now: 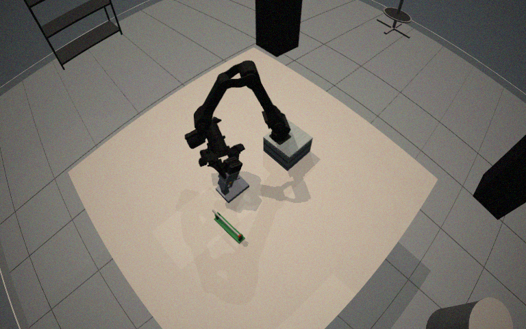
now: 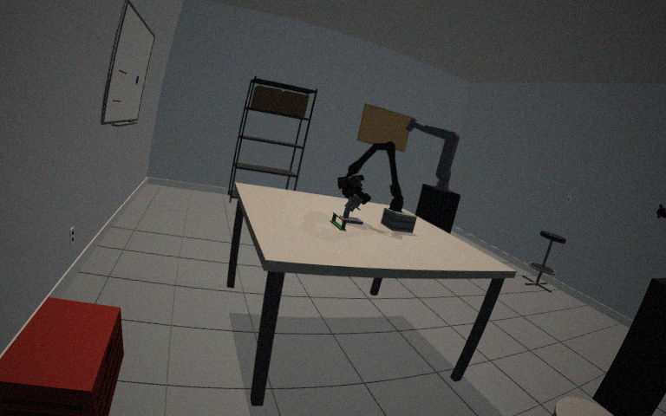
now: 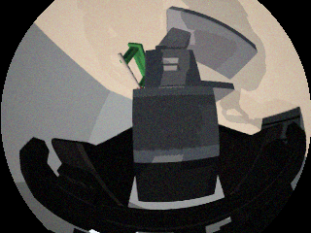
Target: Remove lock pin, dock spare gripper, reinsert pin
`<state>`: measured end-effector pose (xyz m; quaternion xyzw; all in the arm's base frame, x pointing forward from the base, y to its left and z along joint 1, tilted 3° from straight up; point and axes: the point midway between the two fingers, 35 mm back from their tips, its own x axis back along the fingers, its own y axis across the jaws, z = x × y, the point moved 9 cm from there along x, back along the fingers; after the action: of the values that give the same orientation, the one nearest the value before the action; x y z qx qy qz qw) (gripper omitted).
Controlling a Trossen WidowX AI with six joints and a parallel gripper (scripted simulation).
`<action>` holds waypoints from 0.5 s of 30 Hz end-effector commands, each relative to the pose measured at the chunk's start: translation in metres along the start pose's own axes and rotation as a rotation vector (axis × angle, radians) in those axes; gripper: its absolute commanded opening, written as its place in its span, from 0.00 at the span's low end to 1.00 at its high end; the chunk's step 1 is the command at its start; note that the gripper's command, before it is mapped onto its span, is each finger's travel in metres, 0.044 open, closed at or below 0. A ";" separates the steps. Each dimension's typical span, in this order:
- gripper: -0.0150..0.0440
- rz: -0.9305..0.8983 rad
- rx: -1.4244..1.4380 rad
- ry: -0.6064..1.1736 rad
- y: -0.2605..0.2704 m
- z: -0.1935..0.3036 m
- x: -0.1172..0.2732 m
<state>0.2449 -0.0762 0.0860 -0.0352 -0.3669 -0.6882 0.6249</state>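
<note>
My gripper point(image 1: 231, 164) point(image 3: 173, 126) is shut on the spare gripper, a grey block point(image 3: 175, 123) with a dark rear part. The spare gripper's front meets the tilted socket point(image 3: 172, 73) of the grey mount point(image 1: 242, 187) point(image 2: 355, 221) point(image 3: 219, 50). Its spigot is out of sight, and how deep it sits cannot be told. The lock pin point(image 3: 128, 70) point(image 1: 240, 236), a pale rod with a red end, is out of the socket and lies across the green rack point(image 1: 229, 230) point(image 2: 337, 225) point(image 3: 140, 59), beside the mount.
The arm's base stands on a grey block point(image 1: 287, 149) point(image 2: 398, 220) behind and to the right of the mount in the top view. The green rack's uprights stand close to the mount. All of these are on the pale table point(image 1: 329, 232) point(image 2: 393, 255).
</note>
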 end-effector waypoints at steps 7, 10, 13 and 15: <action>0.25 0.000 0.001 -0.001 0.000 0.000 0.000; 0.34 0.000 0.001 -0.001 0.000 0.000 0.000; 0.48 0.000 0.001 -0.001 0.000 0.000 0.000; 0.57 0.000 0.001 -0.001 0.000 0.000 0.000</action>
<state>0.2448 -0.0762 0.0860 -0.0353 -0.3665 -0.6883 0.6251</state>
